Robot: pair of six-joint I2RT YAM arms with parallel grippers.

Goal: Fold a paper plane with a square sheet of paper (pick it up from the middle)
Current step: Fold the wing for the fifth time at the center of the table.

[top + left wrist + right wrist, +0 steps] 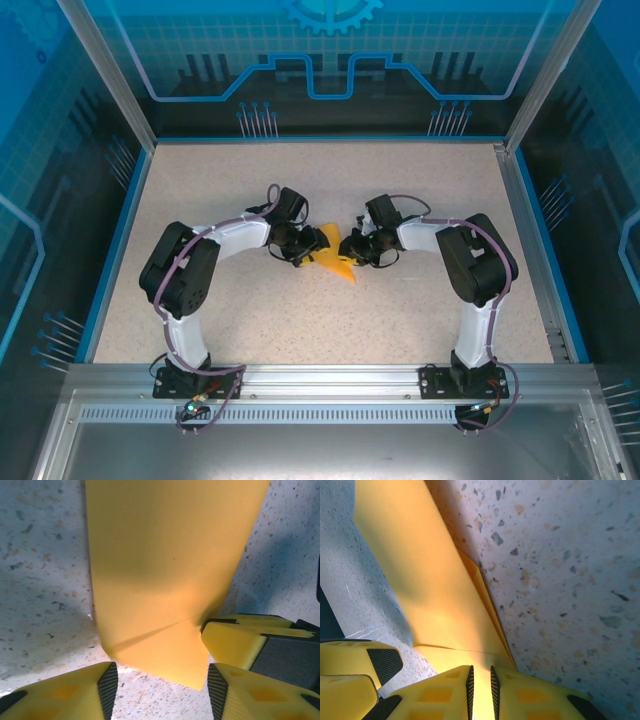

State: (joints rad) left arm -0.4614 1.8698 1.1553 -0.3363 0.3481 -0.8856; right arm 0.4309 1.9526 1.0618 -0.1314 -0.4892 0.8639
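Observation:
The paper plane (336,259) is a folded bright-orange dart on the speckled table, its pointed tip toward the near edge. My right gripper (481,682) is closing on one layered edge of the paper plane (425,590), and a fold line runs across just ahead of the pads. My left gripper (162,692) stands open low over the table. A corner of the paper plane (165,565) reaches in between its fingers without touching them. In the top view the left gripper (300,250) and right gripper (358,250) face each other across the paper.
The right gripper's yellow fingers (242,640) sit close beside the left gripper's right finger. A left finger (365,662) shows at the right wrist view's lower left. Speckled tabletop (320,330) stretches around the paper, bounded by blue-edged walls (118,240).

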